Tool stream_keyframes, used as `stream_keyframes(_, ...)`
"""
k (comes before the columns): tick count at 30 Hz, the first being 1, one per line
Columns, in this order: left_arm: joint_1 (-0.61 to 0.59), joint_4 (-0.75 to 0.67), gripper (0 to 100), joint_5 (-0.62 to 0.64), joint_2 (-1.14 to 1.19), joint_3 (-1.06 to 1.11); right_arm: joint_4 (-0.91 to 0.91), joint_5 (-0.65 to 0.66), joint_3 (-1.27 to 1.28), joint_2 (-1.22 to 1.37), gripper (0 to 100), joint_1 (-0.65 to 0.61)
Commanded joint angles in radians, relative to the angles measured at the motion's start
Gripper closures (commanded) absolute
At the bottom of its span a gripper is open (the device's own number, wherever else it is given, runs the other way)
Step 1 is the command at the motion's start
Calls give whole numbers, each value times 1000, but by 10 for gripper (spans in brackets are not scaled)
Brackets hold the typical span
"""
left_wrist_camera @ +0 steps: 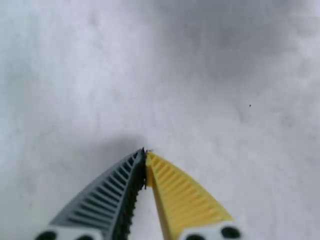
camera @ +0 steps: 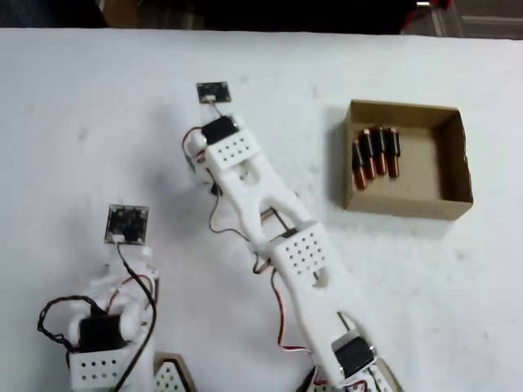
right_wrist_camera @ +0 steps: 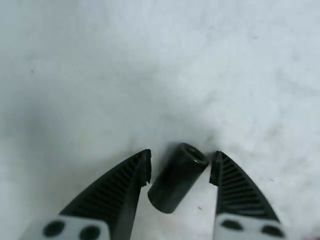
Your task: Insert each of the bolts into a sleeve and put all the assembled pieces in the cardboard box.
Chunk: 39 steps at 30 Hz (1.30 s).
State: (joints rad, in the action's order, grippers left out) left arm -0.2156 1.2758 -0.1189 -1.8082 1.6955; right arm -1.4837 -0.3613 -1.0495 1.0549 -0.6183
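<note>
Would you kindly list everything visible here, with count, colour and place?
table: 1, white, under everything
box: 1, brown cardboard, on the table's right side in the high view
assembled pieces: 4, copper and black, side by side in the box
sleeve: 1, black, lying on the table between the right gripper's fingers
arms: 2, white, side by side over the table
left gripper: 1, grey and yellow fingers, shut, over bare table
right gripper: 1, black fingers, open around the sleeve
</note>
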Motion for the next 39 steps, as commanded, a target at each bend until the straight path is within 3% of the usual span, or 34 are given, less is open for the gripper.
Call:
stream_keyframes(1, -12, 12, 977, -8, -12, -3, -48, -11, -37, -5, 877, 15)
stream_keyframes(5, -12, 12, 977, -8, -12, -3, -51, -2, -37, -4, 967, 35)
stream_keyframes(10, -12, 12, 977, -9, -12, -3, -84, 8, -37, -13, 968, 56)
stream_keyframes(21, -12, 11, 977, -11, -12, -3, -237, 195, -104, -193, 984, 73)
stream_keyframes(31, -12, 9, 977, -11, -12, -3, -236, 201, 204, -636, 981, 73)
stream_keyframes(39, -12, 9, 977, -11, -12, -3, -236, 321, 565, -1035, 981, 81)
